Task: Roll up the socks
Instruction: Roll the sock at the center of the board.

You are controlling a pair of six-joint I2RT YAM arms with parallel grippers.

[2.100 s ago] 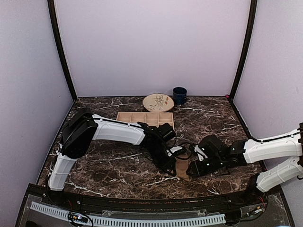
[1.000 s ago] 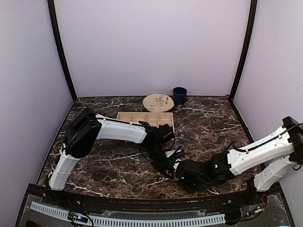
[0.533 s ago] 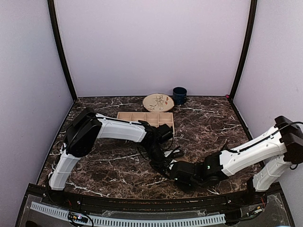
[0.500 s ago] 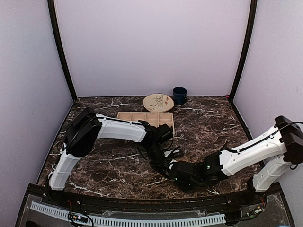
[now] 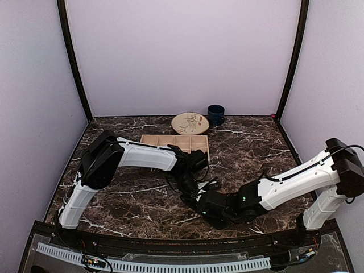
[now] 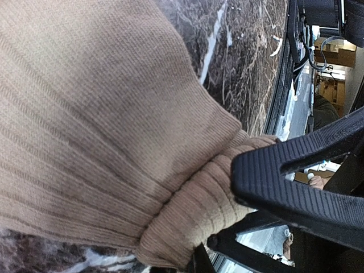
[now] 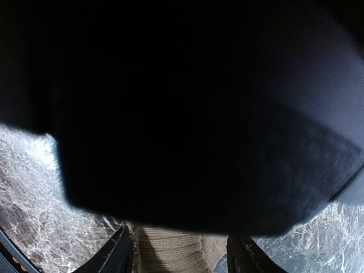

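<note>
- tan sock lies flat on the marble bench, front-middle, near the front edge; from above it is hidden under the two wrists
- left end effector is closed on the sock's ribbed cuff; the cuff is bunched at the finger, so the pinch looks thin
- right end effector has its fingers apart with tan fabric between them; cannot tell if they press on it
- a dark blurred mass fills most of the right wrist view; could be the black argyle sock, cannot tell; no diamond pattern shows anywhere
- risk: the cuff slips out of the thin pinch if the left arm pulls while the right drags the fabric; any roll would go slack
- risk: the two wrists sit just beside each other over the sock; a small sideways move likely knocks one into the other
- risk: the right wrist view is nearly blocked, so closing there is close to blind; it may catch only one layer
- risk: a pull toward the bases may take the sock over the front edge onto the black rail
- open room: bare marble left and right of the sock; tray, plate and mug stand well apart at the back
</note>
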